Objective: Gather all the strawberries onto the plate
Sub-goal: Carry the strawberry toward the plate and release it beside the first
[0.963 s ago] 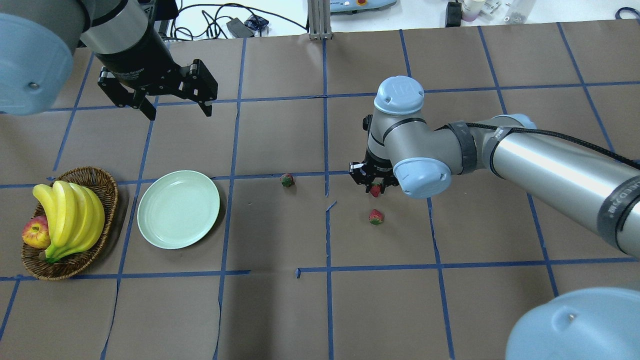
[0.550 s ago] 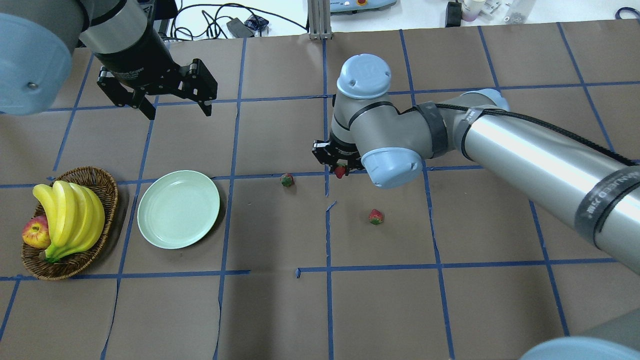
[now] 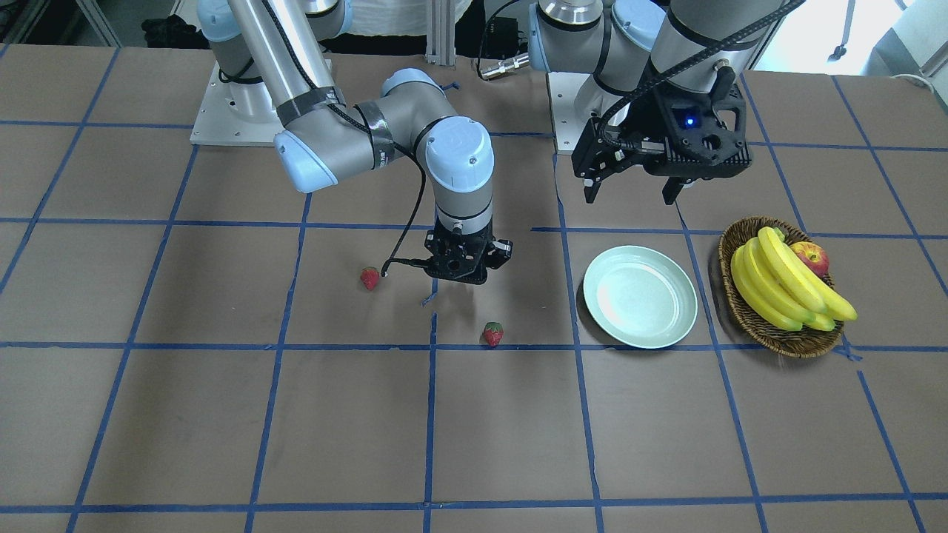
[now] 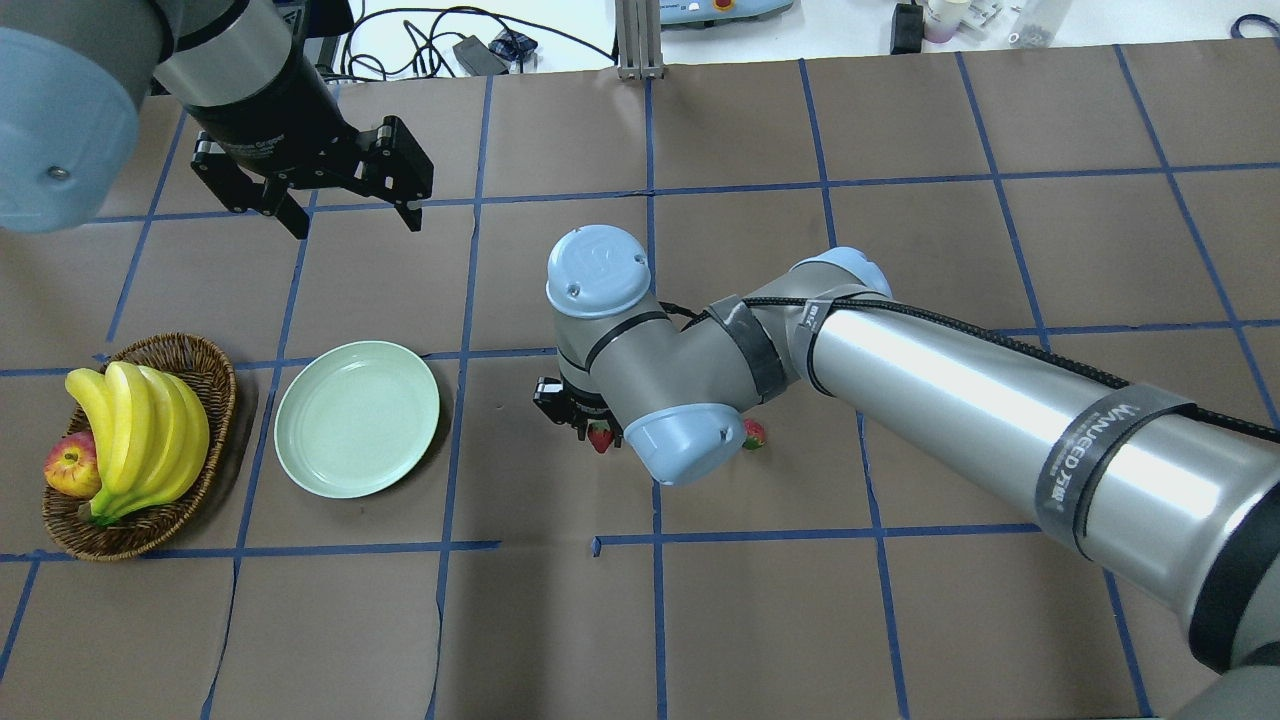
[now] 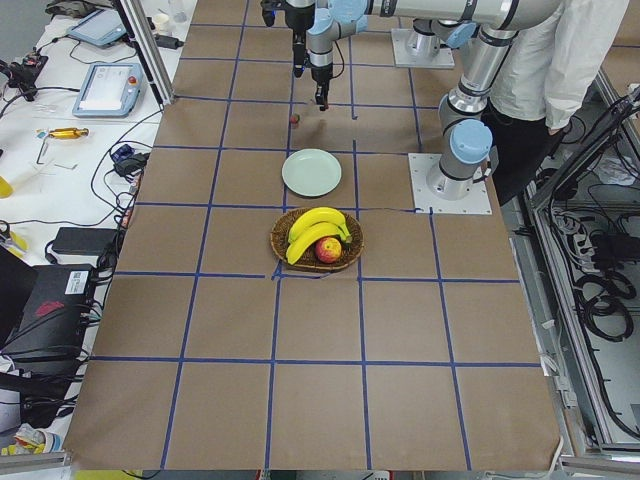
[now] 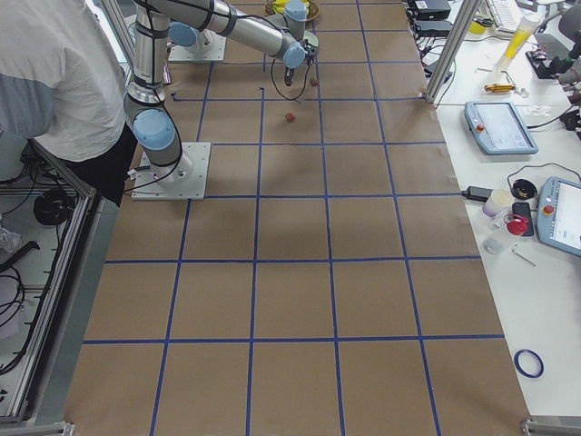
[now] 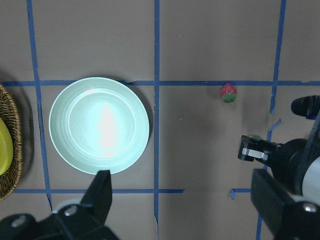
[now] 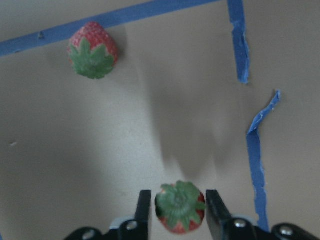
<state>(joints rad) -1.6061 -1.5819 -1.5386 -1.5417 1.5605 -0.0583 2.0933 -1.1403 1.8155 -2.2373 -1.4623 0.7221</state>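
My right gripper [image 4: 590, 428] is shut on a strawberry [image 4: 601, 438] and holds it above the table, right of the plate. In the right wrist view this strawberry [image 8: 180, 209] sits cap-up between the two fingers [image 8: 143, 207]. A second strawberry [image 3: 493, 334] lies on the table near a blue tape line; it also shows in the right wrist view [image 8: 92, 50] and the left wrist view [image 7: 228, 93]. A third strawberry [image 4: 755, 434] lies on the far side from the plate, half hidden by my right wrist. The mint-green plate [image 4: 357, 418] is empty. My left gripper [image 4: 355, 215] is open, up beyond the plate.
A wicker basket [image 4: 205, 362] with bananas [image 4: 140, 430] and an apple [image 4: 70, 465] stands left of the plate. Blue tape lines grid the brown table cover. My right arm [image 4: 950, 400] stretches across the table's right half.
My right gripper has carried its strawberry leftward toward the plate and back toward the robot. Its wrist now covers the strawberry on the tape line. The left arm has not moved.
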